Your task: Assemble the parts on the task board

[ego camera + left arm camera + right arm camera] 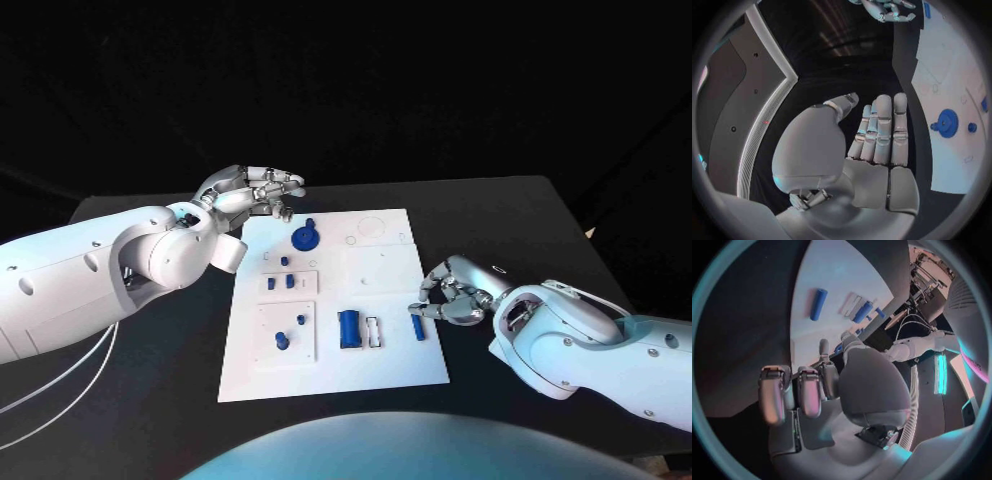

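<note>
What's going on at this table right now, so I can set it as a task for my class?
A two-armed robot is working on a white task board that carries small blue parts. Its right hand is at the board's right edge, fingers curled beside a short blue peg; whether it grips the peg cannot be told. The left hand hovers by the board's far left corner with fingers straight, holding nothing, near a round blue gear. A blue cylinder lies near the board's middle.

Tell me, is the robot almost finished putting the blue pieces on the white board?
Not yet, it seems. A blue gear and small pegs already sit on the white board. The right hand curls over a blue rod at the board's edge; whether it grips it is unclear. The left hand is open and holds nothing. A blue cylinder sits in its holder, but the slot beside it is empty, so more remains.
</note>
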Robot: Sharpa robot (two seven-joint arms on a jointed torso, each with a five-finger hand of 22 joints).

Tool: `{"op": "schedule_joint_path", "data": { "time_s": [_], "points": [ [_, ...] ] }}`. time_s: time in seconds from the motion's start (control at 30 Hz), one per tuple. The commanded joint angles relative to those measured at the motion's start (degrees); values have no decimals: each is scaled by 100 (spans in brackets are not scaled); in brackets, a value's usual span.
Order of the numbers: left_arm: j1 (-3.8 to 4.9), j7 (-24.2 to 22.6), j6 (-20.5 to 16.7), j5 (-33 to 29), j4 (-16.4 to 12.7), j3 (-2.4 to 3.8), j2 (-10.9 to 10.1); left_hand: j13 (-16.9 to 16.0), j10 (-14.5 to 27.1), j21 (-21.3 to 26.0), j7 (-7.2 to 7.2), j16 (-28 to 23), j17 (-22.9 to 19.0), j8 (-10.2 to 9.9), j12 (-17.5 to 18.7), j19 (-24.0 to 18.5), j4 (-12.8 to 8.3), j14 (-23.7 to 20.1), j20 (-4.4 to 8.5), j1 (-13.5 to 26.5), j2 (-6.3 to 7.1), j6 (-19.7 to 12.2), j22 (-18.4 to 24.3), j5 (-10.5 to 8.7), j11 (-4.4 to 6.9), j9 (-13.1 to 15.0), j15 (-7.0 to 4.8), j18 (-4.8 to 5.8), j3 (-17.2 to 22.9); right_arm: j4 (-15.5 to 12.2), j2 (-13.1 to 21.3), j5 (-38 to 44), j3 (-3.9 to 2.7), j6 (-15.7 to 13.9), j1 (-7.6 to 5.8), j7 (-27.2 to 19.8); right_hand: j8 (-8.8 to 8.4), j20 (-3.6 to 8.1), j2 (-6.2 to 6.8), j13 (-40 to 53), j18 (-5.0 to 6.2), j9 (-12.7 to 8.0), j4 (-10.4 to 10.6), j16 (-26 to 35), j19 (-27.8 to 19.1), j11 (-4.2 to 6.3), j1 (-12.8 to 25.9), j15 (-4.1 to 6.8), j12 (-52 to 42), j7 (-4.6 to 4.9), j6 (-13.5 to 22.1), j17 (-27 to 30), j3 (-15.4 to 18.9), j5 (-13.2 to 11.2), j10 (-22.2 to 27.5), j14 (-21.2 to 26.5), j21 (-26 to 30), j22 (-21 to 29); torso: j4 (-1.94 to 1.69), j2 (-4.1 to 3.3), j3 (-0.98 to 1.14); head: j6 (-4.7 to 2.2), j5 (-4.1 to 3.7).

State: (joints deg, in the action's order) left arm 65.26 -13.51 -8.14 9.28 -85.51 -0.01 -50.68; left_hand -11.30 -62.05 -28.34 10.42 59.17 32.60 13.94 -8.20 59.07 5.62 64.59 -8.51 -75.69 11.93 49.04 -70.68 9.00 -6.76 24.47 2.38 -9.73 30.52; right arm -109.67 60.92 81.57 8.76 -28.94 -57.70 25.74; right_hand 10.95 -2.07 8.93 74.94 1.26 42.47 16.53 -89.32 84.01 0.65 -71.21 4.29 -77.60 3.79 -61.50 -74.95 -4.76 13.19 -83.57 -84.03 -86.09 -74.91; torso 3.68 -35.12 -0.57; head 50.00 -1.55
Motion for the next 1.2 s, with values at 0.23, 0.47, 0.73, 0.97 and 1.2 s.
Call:
{"op": "schedule_joint_path", "data": {
  "time_s": [0.23, 0.47, 0.73, 0.97, 1.2],
  "points": [
    [2, -62, 29, -11, -22, 3, 10, 10, 42, 21, -14, 19, -9, 30, -21, 17, 30, -16, -19, 30, -10, -41, 9, 32, -10, 8, 23, -66, 16, 41, -18, 765, 11, 182, 248, 305, 32, -33, 69, 639, -32, 28, 5, 16, 398, -14, -7, -38, 19, -22, -88, -1287, 66, -36, 16, -546, 8, -1382, -14, -8, 4, 0, -7],
    [2, -63, 33, -11, -27, 3, 2, 10, 42, 21, -14, 19, -9, 30, -21, 17, 30, -16, -19, 30, -10, -41, 9, 32, -10, 8, 23, -66, 16, 194, -175, 843, 12, 273, 393, 399, 36, -34, 71, 632, -29, 32, 10, 19, 392, -12, 7, -37, 29, -24, -97, -1282, 78, -46, 20, -544, 19, -1379, -17, -8, 1, 0, -1],
    [2, -63, 36, -11, -29, 3, -3, 9, 41, 23, -13, 21, -11, 38, -29, 15, 33, -19, -19, 38, -7, -48, 12, 35, -9, 7, 23, -66, 11, 306, -269, 901, 13, 406, 446, 457, 41, -35, 63, 641, -30, 34, 7, 17, 393, -9, 3, -36, 15, -29, -107, -1287, 77, -46, 13, -546, 16, -1380, -15, -3, 0, 0, 3],
    [2, -62, 41, -11, -29, 3, -3, 9, 41, 23, -13, 21, -11, 38, -29, 15, 33, -19, -19, 38, -7, -48, 12, 35, -9, 7, 23, -66, 11, 381, -341, 982, 13, 540, 467, 509, 43, -30, 42, 643, -28, 44, -29, 16, 391, 12, -140, -19, 10, -52, -127, -1291, 41, -29, 10, -546, 23, -1378, -13, -6, 4, 0, 8],
    [2, -60, 44, -11, -26, 3, -4, 9, 41, 23, -13, 21, -11, 38, -29, 15, 33, -19, -19, 38, -7, -48, 12, 35, -9, 7, 23, -66, 11, 407, -418, 1037, 14, 634, 495, 554, -28, 32, -65, 655, -31, -16, -251, 14, 400, 76, -1031, 48, -8, -117, -194, -1304, -626, -194, 7, -550, 10, -1384, -19, -6, 4, 0, -6]
  ]
}}
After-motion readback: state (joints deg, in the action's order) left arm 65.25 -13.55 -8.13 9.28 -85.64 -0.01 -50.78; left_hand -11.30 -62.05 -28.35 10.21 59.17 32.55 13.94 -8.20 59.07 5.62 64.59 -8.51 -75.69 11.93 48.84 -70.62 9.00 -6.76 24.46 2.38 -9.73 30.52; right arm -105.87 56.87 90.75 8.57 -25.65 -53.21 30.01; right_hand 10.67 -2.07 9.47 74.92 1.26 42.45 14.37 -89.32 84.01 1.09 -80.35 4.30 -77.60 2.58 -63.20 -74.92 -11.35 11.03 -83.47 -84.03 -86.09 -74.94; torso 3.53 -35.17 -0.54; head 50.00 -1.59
